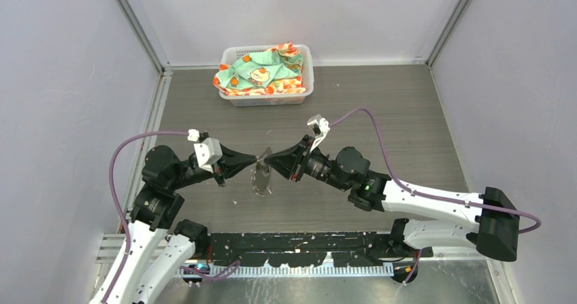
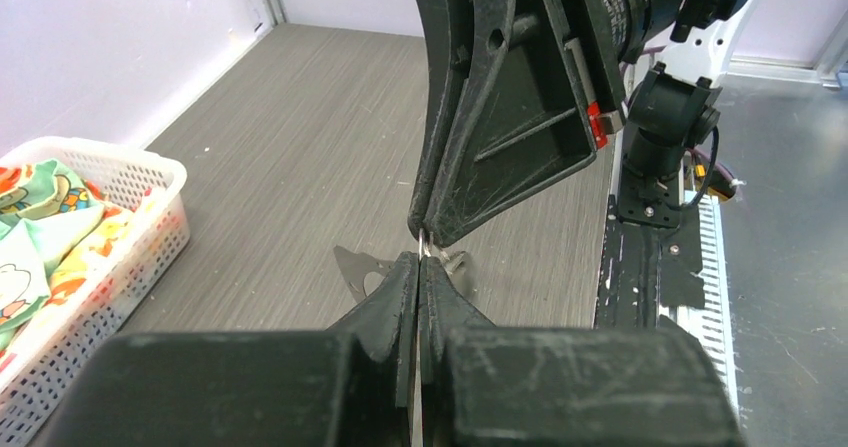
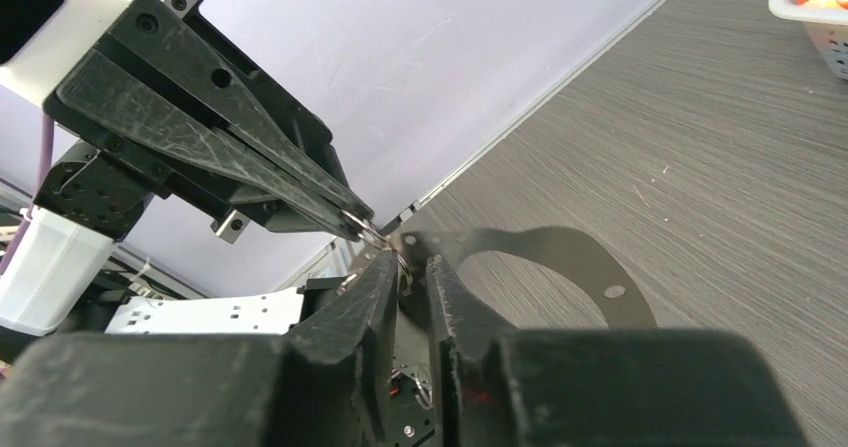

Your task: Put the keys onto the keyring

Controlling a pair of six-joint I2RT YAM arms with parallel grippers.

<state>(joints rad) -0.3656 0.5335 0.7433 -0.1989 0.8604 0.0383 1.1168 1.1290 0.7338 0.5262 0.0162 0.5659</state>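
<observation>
- Both arms are raised over the middle of the grey wood-grain table, with their grippers meeting tip to tip.
- Left gripper: comes in from the left with its jaws clenched tight. No gap shows between them in its own wrist view.
- Its tips pinch a small wire ring, which pokes out just past the fingertips.
- Keyring: a thin, flat, silver-grey loop with small holes along the band. It joins the wire ring at its top end.
- From above, the keyring hangs in the air directly under the point where the two grippers meet, and it is seen almost edge-on. I cannot tell whether its lower end reaches the table.
- Right gripper: comes in from the right, nose to nose with the left one. Its jaws are slightly parted, with a narrow slot between the fingers.
- The junction of the wire ring and the keyring band sits in that slot. I cannot tell whether the pads touch the metal.
- I cannot make out the keys in any view.
- White plastic basket: sits at the far edge of the table against the back wall, well apart from the grippers.
- A crumpled green and orange printed cloth fills the basket.
</observation>
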